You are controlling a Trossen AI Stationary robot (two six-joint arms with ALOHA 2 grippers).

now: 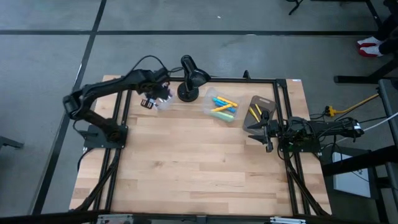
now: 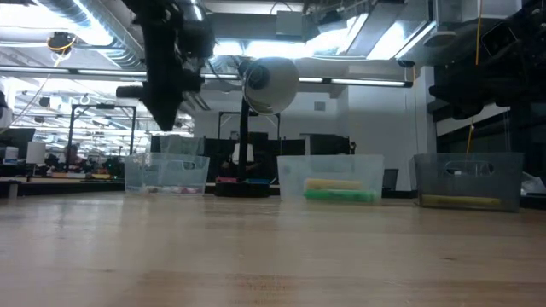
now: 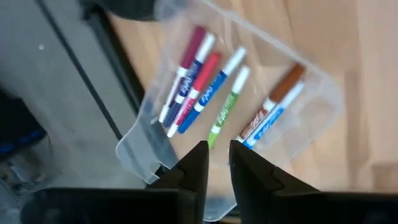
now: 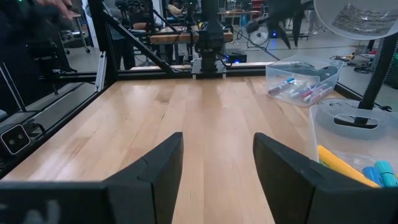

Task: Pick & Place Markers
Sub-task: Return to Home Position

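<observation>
A: Checking the markers: about seven thin pens (image 3: 205, 81), red, blue, green and brown-capped, lie loose in the clear plastic tub (image 3: 140, 149) on the left. Fat yellow, cyan and green highlighters (image 1: 224, 107) sit in the middle clear tub (image 1: 210, 98). A few yellow pens (image 1: 254, 112) are in the grey-tinted tub (image 1: 264, 101) on the right.

B: Anything loose on the wooden table (image 1: 199, 162)?

A: None that I can see from above. Judging by that, sorting looks done.

B: Claws?

A: Both empty. The left gripper (image 3: 214, 163) hangs above the left tub, fingers only slightly parted, nothing between them. The right gripper (image 4: 217, 140) is low over the table's right side, just beside the grey tub, partly open.

B: What's left, then?

A: Only parking, I'd say. Left arm is stretched out to the table's far edge, near the black desk lamp (image 1: 189, 78), and needs to fold in. Right arm looks tucked.
</observation>
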